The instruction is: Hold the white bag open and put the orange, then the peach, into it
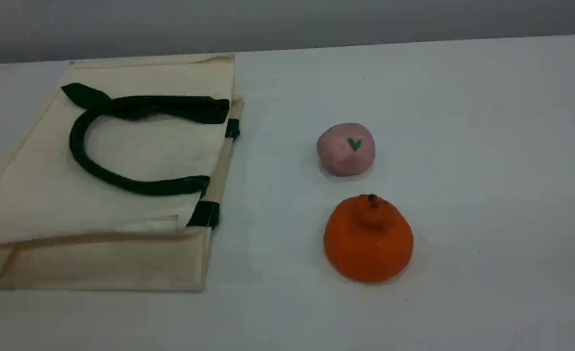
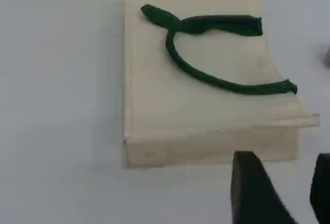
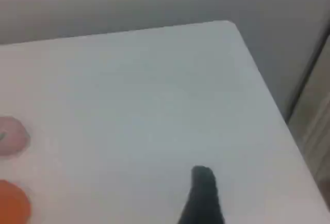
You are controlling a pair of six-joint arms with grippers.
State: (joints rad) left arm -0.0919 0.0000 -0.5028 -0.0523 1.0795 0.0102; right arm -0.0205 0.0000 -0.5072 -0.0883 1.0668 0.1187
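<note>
The white bag [image 1: 39, 195] lies flat and closed on the table's left side, one dark green handle [image 1: 80, 151] looped on top of it. To its right sit the pink peach [image 1: 346, 148] and, nearer the front, the orange [image 1: 368, 239], both resting on the table. No arm shows in the scene view. In the left wrist view my left gripper [image 2: 289, 183] hovers open just off the bag [image 2: 170, 116], past the edge farthest from its handle [image 2: 206, 77]. The right wrist view shows one fingertip [image 3: 202, 193] above bare table, with the peach [image 3: 13, 136] and orange [image 3: 13, 203] at its left edge.
The white table [image 1: 487, 146] stretches bare to the right of the fruits. Its far corner [image 3: 232, 26] and right edge [image 3: 278, 116] show in the right wrist view, with a drop beyond them. A grey wall stands behind.
</note>
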